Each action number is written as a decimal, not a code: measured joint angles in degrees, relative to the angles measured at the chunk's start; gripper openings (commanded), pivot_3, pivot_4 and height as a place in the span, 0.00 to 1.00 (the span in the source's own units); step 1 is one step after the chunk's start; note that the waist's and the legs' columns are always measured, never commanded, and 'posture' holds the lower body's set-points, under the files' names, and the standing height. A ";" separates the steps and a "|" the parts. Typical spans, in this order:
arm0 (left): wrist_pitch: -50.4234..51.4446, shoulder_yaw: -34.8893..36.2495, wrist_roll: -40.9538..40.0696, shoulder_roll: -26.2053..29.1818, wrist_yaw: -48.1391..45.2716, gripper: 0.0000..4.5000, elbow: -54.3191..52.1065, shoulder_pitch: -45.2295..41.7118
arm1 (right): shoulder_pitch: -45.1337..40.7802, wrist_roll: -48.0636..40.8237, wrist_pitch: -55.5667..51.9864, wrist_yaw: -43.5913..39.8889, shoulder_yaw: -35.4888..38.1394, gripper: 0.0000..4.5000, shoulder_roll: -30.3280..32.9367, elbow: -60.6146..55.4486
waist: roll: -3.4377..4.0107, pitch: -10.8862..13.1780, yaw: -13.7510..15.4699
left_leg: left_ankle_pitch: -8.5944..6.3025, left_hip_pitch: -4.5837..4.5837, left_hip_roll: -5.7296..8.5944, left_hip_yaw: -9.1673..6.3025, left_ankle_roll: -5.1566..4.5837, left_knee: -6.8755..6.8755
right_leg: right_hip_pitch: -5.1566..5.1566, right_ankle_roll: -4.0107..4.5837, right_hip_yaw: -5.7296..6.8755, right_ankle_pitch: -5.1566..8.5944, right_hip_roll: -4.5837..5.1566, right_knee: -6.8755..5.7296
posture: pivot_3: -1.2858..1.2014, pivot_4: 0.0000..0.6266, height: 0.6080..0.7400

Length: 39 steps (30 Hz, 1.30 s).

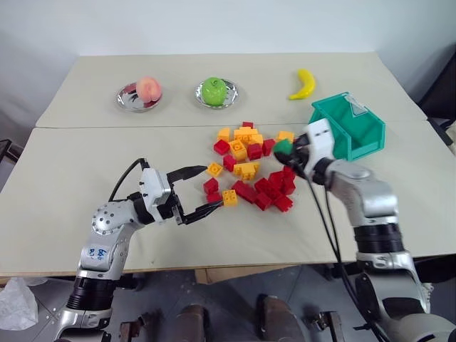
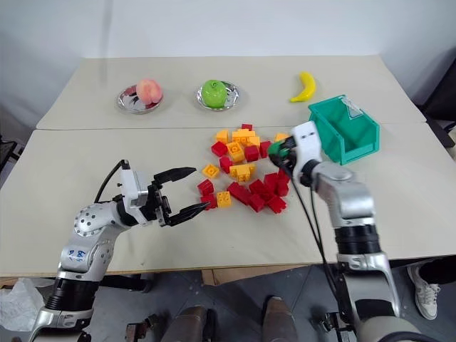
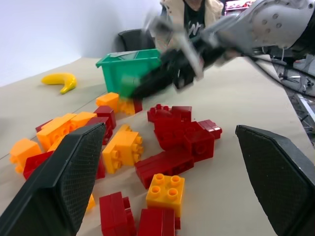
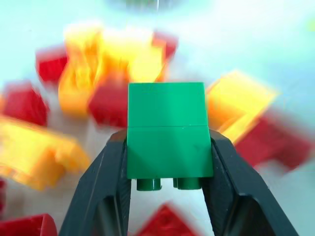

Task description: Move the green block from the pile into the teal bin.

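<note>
My right gripper (image 1: 287,152) is shut on the green block (image 4: 167,129), which sits clamped between its two black fingers, lifted over the right side of the pile (image 1: 251,165) of red and yellow bricks. The green block (image 1: 283,147) shows as a small green spot at the gripper's tip. Just right of that hand stands the teal bin (image 1: 350,125), its sloped front facing the pile. My left gripper (image 1: 202,189) hovers open at the pile's left edge, its fingers (image 3: 64,182) spread wide with nothing between them.
At the table's back stand a metal plate with a peach (image 1: 147,89), another plate with a green apple (image 1: 214,90), and a banana (image 1: 303,84). A seam (image 1: 107,126) crosses the tabletop behind the pile. A black cable hangs under my right arm.
</note>
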State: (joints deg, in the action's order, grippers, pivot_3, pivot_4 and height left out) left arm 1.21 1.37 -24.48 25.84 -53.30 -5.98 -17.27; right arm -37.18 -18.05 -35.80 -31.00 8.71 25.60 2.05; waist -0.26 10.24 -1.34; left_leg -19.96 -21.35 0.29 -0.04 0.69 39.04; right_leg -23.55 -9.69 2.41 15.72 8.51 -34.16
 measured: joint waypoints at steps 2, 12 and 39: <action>0.03 -0.48 -0.08 -0.41 -0.60 1.00 0.14 -1.15 | 2.02 -1.65 4.34 -0.84 5.07 0.34 2.55 -2.30 | 0.00 0.00 0.26 | 0.00 0.01 0.00 0.01 -0.01 0.00 | 0.04 -0.01 0.03 0.00 0.00 0.04 | 0.52 0.24 1.00; 0.44 -3.87 -1.08 -6.12 -3.40 1.00 3.75 -8.54 | -2.36 3.68 14.05 1.86 11.23 0.34 14.05 17.13 | 0.00 0.00 0.70 | -0.02 0.15 -0.07 0.38 -0.04 0.02 | 0.05 -0.08 0.01 -0.05 0.01 0.10 | 0.52 0.24 1.00; -3.22 2.26 3.48 0.85 1.23 1.00 8.70 -5.07 | -3.58 -4.43 38.89 -31.37 7.00 0.98 14.51 33.81 | 0.06 0.03 0.20 | -0.05 0.04 -0.09 0.15 -0.03 0.02 | 0.17 -0.13 0.28 -0.08 0.06 0.29 | 0.52 0.24 1.00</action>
State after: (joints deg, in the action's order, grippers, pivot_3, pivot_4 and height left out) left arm -2.01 3.63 -21.00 26.68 -52.07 2.72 -22.33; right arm -40.76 -22.48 3.09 -62.36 15.71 40.11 35.86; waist -0.20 10.27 -1.13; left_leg -20.01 -21.31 0.20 0.11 0.65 39.06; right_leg -23.38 -9.82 2.68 15.64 8.57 -33.86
